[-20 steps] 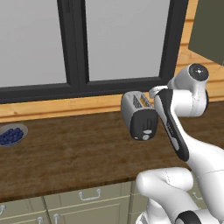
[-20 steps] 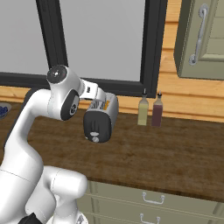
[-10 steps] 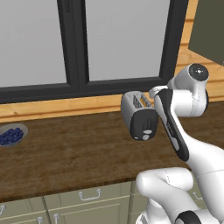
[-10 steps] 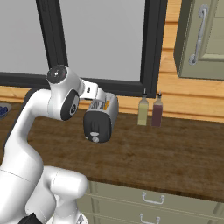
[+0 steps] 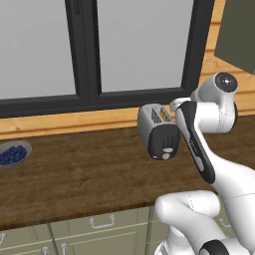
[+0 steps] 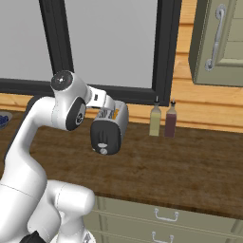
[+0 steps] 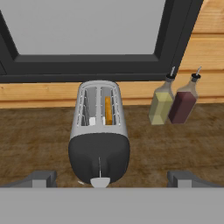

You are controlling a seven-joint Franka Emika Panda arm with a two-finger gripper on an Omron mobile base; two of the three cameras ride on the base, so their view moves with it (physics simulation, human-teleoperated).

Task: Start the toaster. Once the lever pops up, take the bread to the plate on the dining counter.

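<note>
The toaster (image 7: 99, 140) stands on the wooden counter (image 7: 39, 135) below the window, its black end panel facing the hand camera, with the bread (image 7: 107, 110) sunk in the right-hand slot. The gripper (image 7: 112, 179) hangs just before that panel, its fingers (image 7: 41, 178) spread wide. Two bottles (image 7: 172, 101) stand beside the toaster.

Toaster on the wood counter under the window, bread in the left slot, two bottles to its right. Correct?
One thing is off: in the hand view the bread sits in the right slot of the toaster, not the left. The rest holds: the toaster stands on the wood counter under the window, with two bottles to its right.
</note>
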